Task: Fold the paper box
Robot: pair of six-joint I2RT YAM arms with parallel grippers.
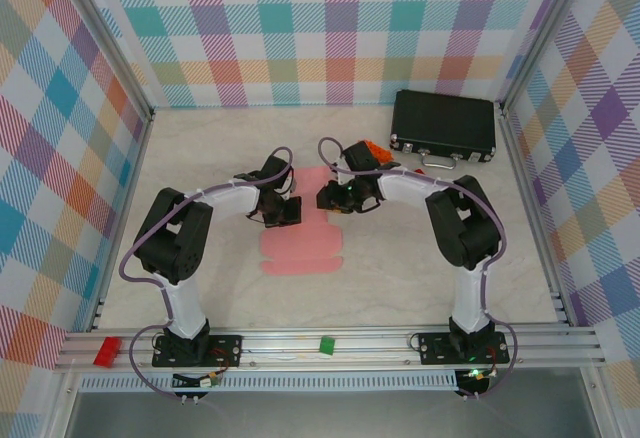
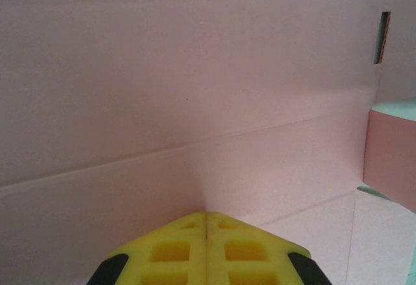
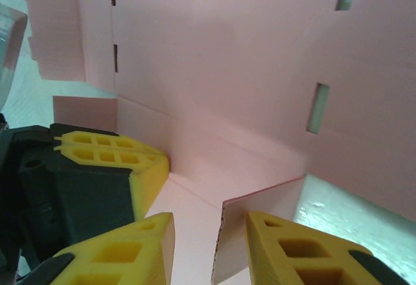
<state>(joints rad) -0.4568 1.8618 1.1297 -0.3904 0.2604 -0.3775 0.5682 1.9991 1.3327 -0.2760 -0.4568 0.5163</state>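
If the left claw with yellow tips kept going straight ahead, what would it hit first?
The thin pink card paper box: its raised panel stands right ahead of the shut left gripper, whose tips seem to sit at the fold line, though actual contact is hard to judge.

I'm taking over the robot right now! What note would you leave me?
Left claw: shut, nothing in it, tips at a crease of the pink thin card paper box.
Right claw: open, with a raised pink flap standing between its fingers.
Box: between the two claws; its near part lies flat.
Done: a few panels are lifted.
Left: probably raise the other sides and close the box.
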